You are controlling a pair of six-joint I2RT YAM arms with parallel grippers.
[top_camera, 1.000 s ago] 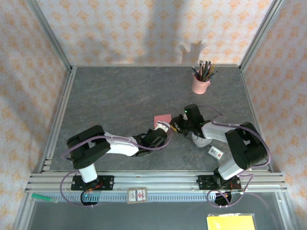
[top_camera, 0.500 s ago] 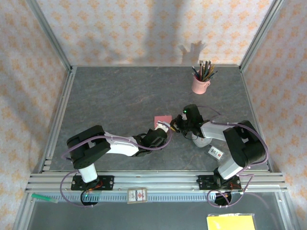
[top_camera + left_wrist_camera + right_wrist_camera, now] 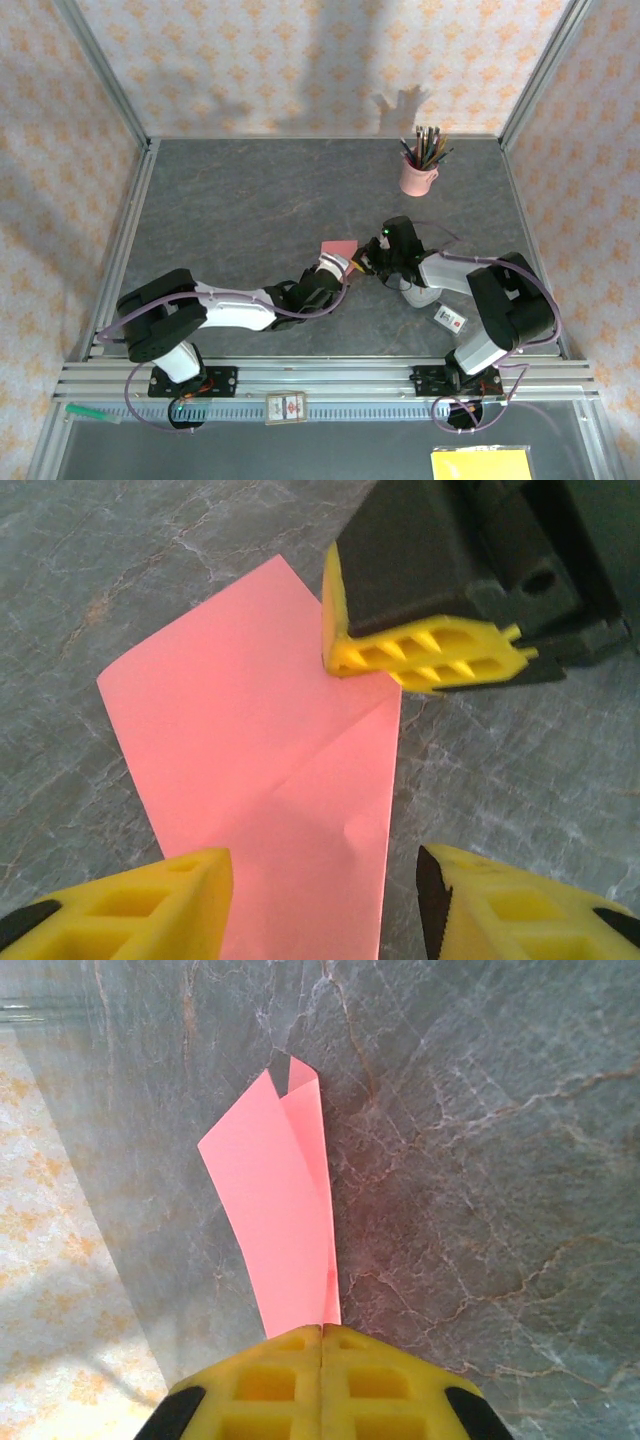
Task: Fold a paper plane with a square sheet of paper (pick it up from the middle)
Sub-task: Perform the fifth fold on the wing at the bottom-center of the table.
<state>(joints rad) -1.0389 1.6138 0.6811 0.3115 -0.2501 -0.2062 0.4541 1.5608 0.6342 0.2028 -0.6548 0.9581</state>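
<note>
1. The right pincer [image 3: 322, 1345] is clamped tight on one edge of the square sheet of paper [image 3: 275, 1230]. Its two yellow fingers are pressed together with the pink layers caught between them.
2. The left pincer [image 3: 325, 880] stands open with one finger on either side of the sheet's near end, gripping nothing.
3. The step in hand looks like a regrip before the next fold. It should go best if the right grip acts as a fixed anchor while the left closes squarely across the near end, in line with the crease, so the layers do not slide.
4. The closing should be gentle. Paper this thin will likely buckle or tear if the two pincers twist or pull against each other.
5. The sheet is near the middle of the surface [image 3: 230, 200], a little right of centre and between the two pincers. It is well apart from the pink pencil cup [image 3: 417, 178]. I cannot tell whether its far tip touches the surface.
6. It is salmon-pink and already folded. The left wrist view shows a diagonal crease and a small dent near one edge. From the right wrist it reads as a narrow doubled strip with a notch at the far tip, not yet a dart.
</note>
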